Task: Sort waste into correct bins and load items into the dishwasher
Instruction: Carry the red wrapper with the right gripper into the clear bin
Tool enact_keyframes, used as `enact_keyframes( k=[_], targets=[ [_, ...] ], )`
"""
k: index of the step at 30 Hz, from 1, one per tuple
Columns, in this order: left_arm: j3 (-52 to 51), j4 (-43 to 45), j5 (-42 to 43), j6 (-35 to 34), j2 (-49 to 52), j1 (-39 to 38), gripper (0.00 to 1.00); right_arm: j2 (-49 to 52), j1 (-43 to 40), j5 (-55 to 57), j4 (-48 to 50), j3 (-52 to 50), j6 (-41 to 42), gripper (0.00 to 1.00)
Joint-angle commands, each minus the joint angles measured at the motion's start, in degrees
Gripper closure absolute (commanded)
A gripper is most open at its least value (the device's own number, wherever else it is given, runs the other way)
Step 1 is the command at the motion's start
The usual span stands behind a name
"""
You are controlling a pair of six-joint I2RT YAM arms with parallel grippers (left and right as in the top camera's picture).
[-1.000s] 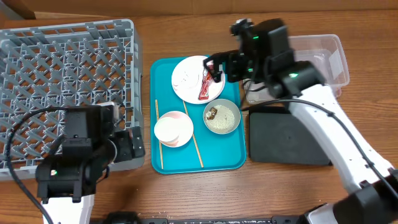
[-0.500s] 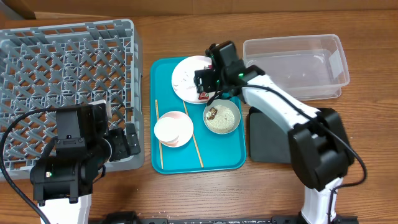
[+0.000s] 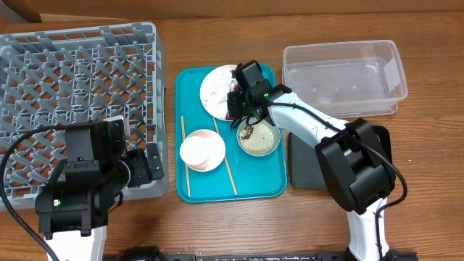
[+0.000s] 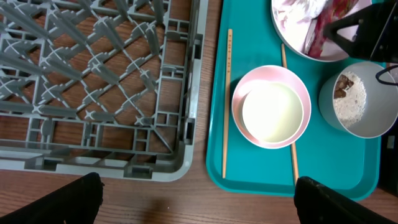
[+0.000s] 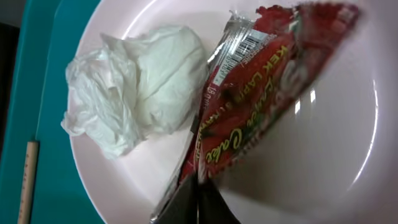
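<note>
In the right wrist view my right gripper [image 5: 198,196] is shut on the lower end of the red snack wrapper [image 5: 261,99], which lies on the white plate [image 5: 323,162] beside the crumpled tissue [image 5: 137,87]. Overhead, that gripper [image 3: 235,109] sits over the plate [image 3: 212,90] on the teal tray. The grey-green bowl [image 3: 259,138] holds rice and a brown lump [image 3: 247,131]. A white cup [image 4: 272,113] sits inside the pink bowl [image 4: 239,102], with a chopstick [image 4: 226,106] on either side. My left gripper [image 4: 199,199] is open above bare table, between the dish rack [image 4: 93,74] and the tray.
The clear tub [image 3: 341,76] stands at the back right. The black tray [image 3: 304,156] lies in front of it, partly under my right arm. The teal tray [image 3: 254,185] fills the middle, and the grey rack [image 3: 72,87] takes up the left side.
My right gripper dropped onto the plate and went from open to shut on the wrapper's end. The left arm stayed put, still open.
</note>
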Motion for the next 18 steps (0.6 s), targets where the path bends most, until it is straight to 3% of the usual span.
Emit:
enact_keyframes(
  k=[1,12,18],
  targets=[
    [1.3,0.0,0.2,0.1,0.0,0.3,0.00,-1.9,-0.2,0.9,-1.8,2.4,0.1,0.96],
    [1.3,-0.2,0.2,0.1,0.0,0.3,0.00,-20.1,-8.8,10.1,-12.8,6.5,-0.3,0.96],
    [1.3,0.4,0.2,0.1,0.0,0.3,0.00,-20.5,-18.7,10.9,-21.0,5.1,1.8,0.94]
  ],
)
